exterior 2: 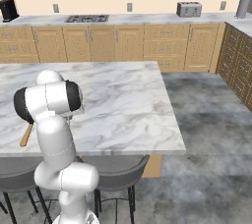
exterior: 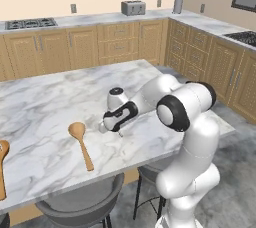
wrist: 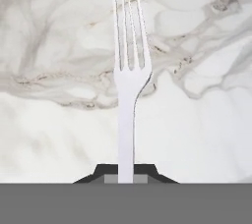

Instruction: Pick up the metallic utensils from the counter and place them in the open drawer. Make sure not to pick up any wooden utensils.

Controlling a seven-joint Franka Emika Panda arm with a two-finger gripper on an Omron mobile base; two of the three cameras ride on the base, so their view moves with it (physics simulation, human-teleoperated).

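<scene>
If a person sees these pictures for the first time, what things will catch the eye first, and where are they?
First is the white arm bent low over the near edge of the marble counter, its claw down at the surface. In the hand view the claw is shut on the handle of a silver fork, tines pointing away over the marble. To the arm's left lie two wooden spoons, one close by and one at the picture's edge.

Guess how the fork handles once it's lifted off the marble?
Fork looks thin, all metal: probably stiff and light. Gripper is shut on its narrow, smooth handle end, so it may pivot or slip. Flat shape, unlikely to roll.
</scene>
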